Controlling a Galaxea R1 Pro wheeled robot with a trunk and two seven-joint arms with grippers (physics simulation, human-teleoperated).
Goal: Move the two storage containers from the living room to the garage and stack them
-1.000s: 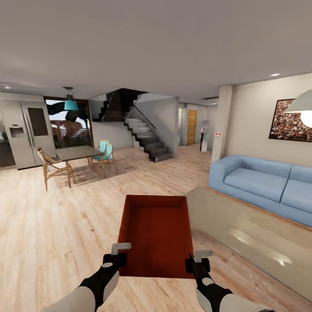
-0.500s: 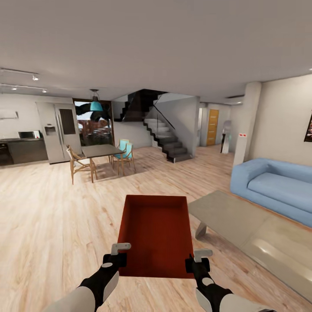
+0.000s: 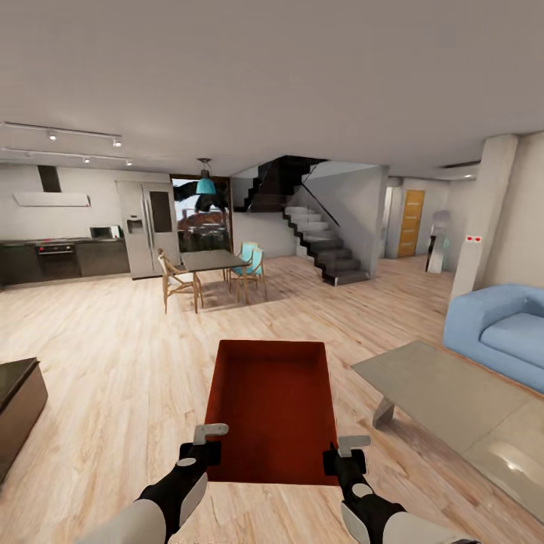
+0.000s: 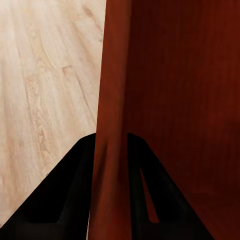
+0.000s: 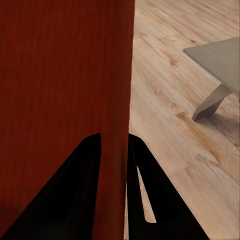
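Observation:
One orange-red storage container (image 3: 273, 404) hangs level in front of me above the light wood plank floor of the living room. My left gripper (image 3: 205, 452) is shut on its left wall near the near corner, and my right gripper (image 3: 341, 459) is shut on its right wall. In the left wrist view the dark fingers (image 4: 75, 195) pinch the thin red wall (image 4: 111, 125). In the right wrist view the fingers (image 5: 82, 195) clamp the other wall (image 5: 120, 100). The bin is empty inside.
A grey low coffee table (image 3: 446, 393) stands close at the right, with a blue sofa (image 3: 502, 332) behind it. A dark cabinet (image 3: 17, 404) sits at the left edge. Farther off are a dining table with chairs (image 3: 208, 272), a kitchen counter (image 3: 60, 257), a staircase (image 3: 321, 242) and an orange door (image 3: 412, 223).
The whole view has swung left: sofa and coffee table slid right, the kitchen and a dark cabinet came into view. Both grippers keep the same hold on the container.

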